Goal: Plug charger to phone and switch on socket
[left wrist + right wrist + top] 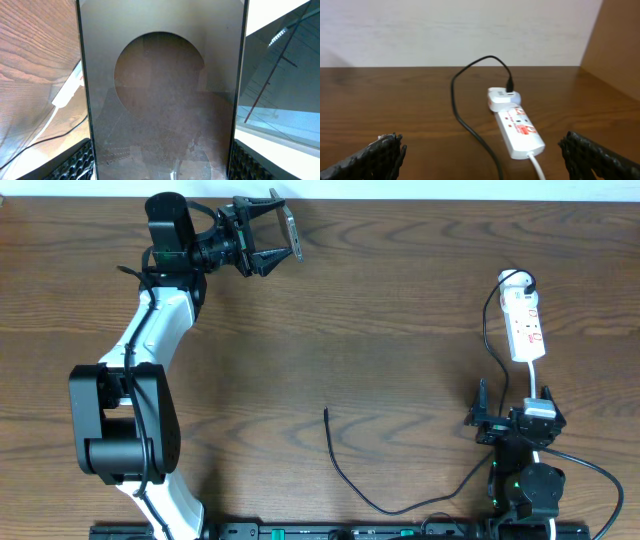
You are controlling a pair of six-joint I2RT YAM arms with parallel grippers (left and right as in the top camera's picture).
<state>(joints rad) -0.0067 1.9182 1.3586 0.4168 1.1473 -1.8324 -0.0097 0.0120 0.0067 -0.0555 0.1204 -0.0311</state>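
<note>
Looking down from overhead, the left hand sits at 11 o'clock over the brown wood-grain surface. It is closed on the phone, which shows there only as a thin edge-on sliver. The left wrist view gives what overhead cannot. The phone's dark face fills the frame between the two pads, with a brownish round shape on it, and the socket shows small at 9 o'clock.

Overhead, the socket lies at 3 o'clock, its white cord running toward the right hand at 4 o'clock. That hand's fingers stand wide with nothing between them. The right wrist view shows most clearly that the charger is plugged into the white plug head at the socket's far end. Overhead alone shows its plug tip lying loose near the centre, well apart from the phone.

A pale wall stands behind the surface, with a wooden panel at 2 o'clock.
</note>
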